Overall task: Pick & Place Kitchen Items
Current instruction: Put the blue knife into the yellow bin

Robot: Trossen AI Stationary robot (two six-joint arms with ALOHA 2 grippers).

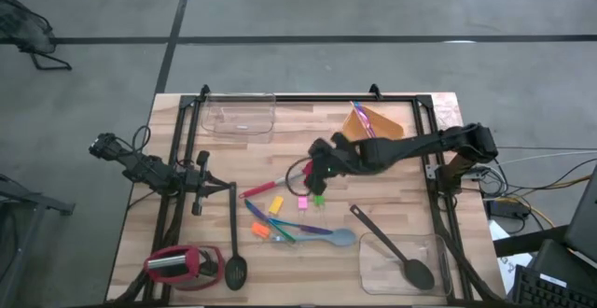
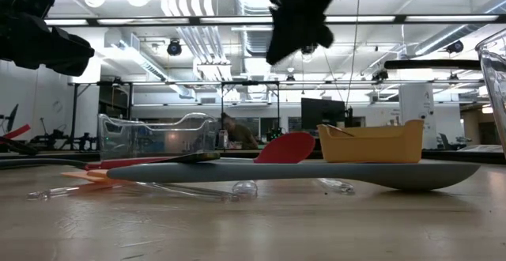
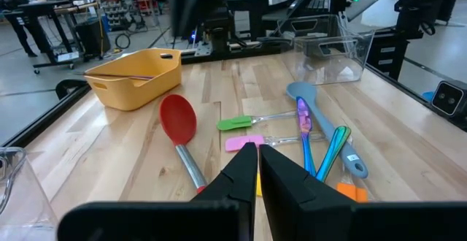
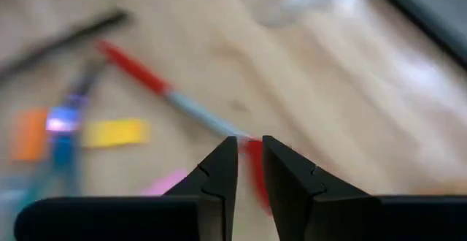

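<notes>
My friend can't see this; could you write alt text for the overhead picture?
The right arm's tool hangs over a red spatula amid scattered utensils on a wooden table. The left arm's tool waits, shut, at the left.

Light wooden plank table (image 1: 392,173): red-headed spatula (image 1: 280,185), grey-blue spoon (image 1: 322,238), two clear plastic tubs (image 1: 239,116), orange tub (image 1: 382,123).

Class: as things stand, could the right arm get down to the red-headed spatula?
Probably yes: the right tool hangs directly above the red-headed spatula, and nothing lies between them.
</notes>
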